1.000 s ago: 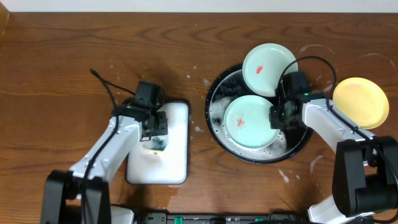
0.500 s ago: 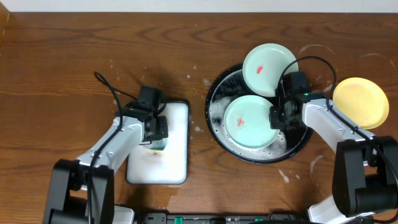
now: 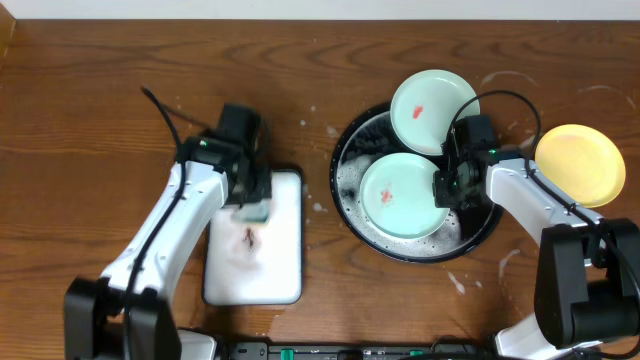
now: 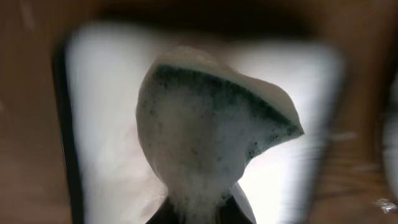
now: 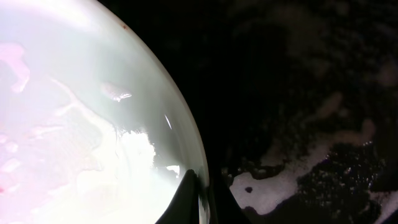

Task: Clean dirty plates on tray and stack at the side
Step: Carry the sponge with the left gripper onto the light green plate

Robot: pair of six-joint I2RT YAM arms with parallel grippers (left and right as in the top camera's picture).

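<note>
Left hand [image 3: 248,196] shifted toward 12 o'clock since a second ago, clamped on foamy green sponge [image 3: 253,212], brown wood-grain tabletop [image 3: 100,110], large round black tray [image 3: 470,232] at 3 o'clock, white rectangular dish [image 3: 275,260], red-smeared mint-green plate [image 3: 395,200] inside tray, rim pinched by right hand [image 3: 444,188], yellow plate [image 3: 580,165] on tabletop

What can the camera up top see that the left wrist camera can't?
Only the overhead view shows the foamy black tray, the lower mint plate lying in it, the upper mint plate on its far rim, the yellow plate beside the tray, and the right end effector pinching the lower mint plate's rim. Only the left wrist view shows the sponge close up: white foam over a dark green face. Both show the sponge held by the left end effector above the white dish.
</note>
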